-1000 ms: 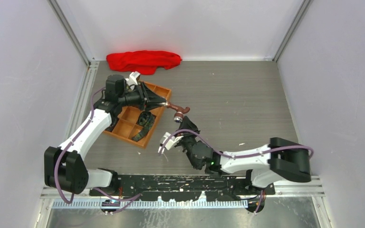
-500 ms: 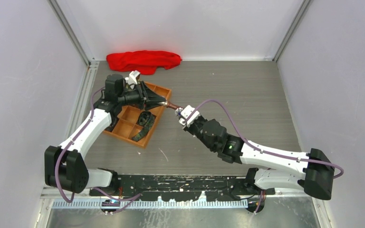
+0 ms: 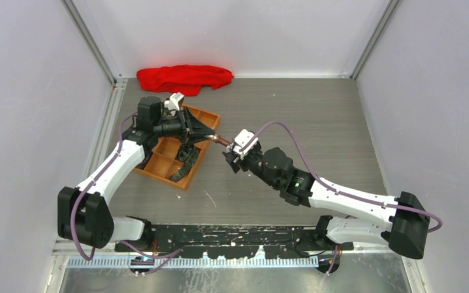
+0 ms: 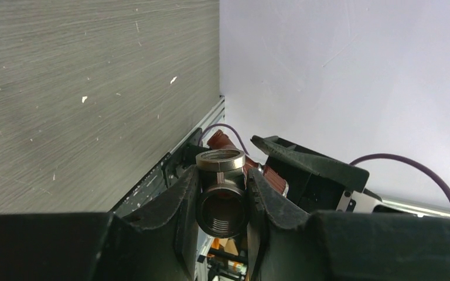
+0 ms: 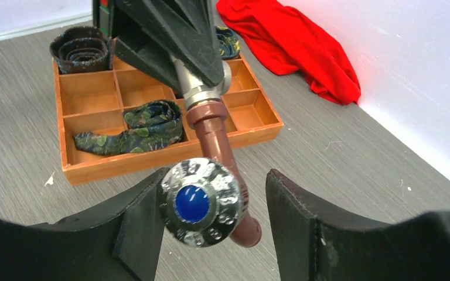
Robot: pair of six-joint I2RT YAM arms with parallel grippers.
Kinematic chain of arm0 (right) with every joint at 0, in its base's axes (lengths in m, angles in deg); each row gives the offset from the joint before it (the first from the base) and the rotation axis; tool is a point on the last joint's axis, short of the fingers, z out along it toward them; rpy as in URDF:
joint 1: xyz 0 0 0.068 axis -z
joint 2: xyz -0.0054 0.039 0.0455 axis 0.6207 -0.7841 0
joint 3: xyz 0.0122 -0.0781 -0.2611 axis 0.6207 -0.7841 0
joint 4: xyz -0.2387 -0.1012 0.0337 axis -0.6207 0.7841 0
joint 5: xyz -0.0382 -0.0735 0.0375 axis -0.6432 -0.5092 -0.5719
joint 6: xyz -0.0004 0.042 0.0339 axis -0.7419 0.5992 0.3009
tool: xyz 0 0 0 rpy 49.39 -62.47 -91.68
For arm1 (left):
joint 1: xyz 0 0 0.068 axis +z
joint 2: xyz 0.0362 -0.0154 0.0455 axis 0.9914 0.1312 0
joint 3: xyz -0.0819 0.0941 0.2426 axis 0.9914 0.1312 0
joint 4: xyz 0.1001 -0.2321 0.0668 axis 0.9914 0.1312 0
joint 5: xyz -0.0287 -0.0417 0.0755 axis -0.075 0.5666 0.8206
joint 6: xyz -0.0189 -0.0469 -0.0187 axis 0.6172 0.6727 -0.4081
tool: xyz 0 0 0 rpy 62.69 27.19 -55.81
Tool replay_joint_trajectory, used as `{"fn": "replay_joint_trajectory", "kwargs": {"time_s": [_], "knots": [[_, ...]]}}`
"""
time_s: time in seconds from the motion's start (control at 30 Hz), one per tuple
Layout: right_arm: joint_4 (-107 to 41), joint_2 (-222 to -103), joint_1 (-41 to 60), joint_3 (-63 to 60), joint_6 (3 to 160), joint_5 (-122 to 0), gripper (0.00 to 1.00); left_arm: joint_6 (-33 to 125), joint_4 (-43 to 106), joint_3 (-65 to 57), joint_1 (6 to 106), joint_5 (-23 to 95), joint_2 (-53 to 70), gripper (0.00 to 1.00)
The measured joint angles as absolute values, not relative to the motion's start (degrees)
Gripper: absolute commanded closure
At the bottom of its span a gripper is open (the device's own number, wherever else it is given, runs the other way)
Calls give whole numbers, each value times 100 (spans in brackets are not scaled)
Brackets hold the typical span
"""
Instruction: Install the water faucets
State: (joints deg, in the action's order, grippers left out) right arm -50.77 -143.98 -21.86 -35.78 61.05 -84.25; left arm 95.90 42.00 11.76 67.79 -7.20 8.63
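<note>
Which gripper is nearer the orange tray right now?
Left. The left gripper is over the tray's right edge, holding the faucet; the right gripper sits past that edge, open around the faucet's knob.

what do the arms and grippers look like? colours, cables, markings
The left arm and right arm match: white link shells, black joint housings and a purple cable looping loosely along each. Each wrist carries a small white camera block. The fingers are matte black, broad wedges tapering to the tips. No lettering is legible.
</note>
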Motion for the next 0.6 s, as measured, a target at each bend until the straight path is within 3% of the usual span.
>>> {"fn": "replay_joint_trajectory", "kwargs": {"time_s": [0.27, 0.4, 0.6], "knots": [[-5261, -14682, -1587, -3547, 6562, -7936, 39, 9538, 4215, 1176, 6779, -720, 863, 100], [-5316, -14741, -1301, -3547, 6955, -7468, 60, 9516, 4215, 1176, 6779, -727, 863, 100], [-5488, -14747, -840, -3547, 7838, -6644, 69, 9479, 4305, 1176, 6779, -790, 863, 100]]}}
